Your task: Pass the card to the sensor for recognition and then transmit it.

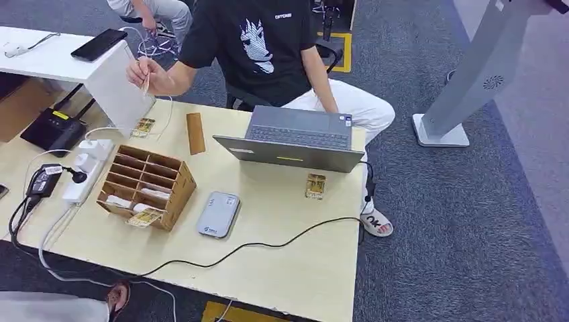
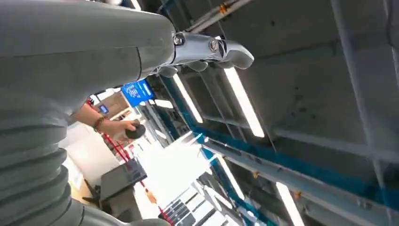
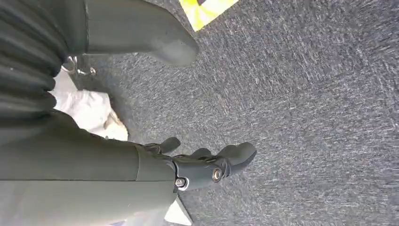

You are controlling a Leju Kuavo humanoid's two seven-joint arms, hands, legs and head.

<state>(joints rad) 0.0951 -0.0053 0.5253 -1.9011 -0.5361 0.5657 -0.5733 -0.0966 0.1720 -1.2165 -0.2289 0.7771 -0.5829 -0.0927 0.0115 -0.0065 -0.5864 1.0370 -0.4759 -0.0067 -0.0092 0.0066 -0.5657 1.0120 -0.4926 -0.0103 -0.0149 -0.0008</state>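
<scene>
My left hand [image 2: 207, 52] points at the ceiling, my right hand [image 3: 207, 167] hangs over grey carpet; both hold nothing, fingers loosely apart. I should reach for the card the seated person holds out at the upper left, as my head view shows.

Grey-blue carpet [image 1: 463, 228] all over the floor with a bit of yellow tape [image 3: 205, 9] on it, light wood table [image 1: 288, 261] in the middle, white desk [image 1: 47, 60] off in the corner, and long strip lights [image 2: 242, 101] up on a bare concrete ceiling [image 2: 306, 70].
</scene>
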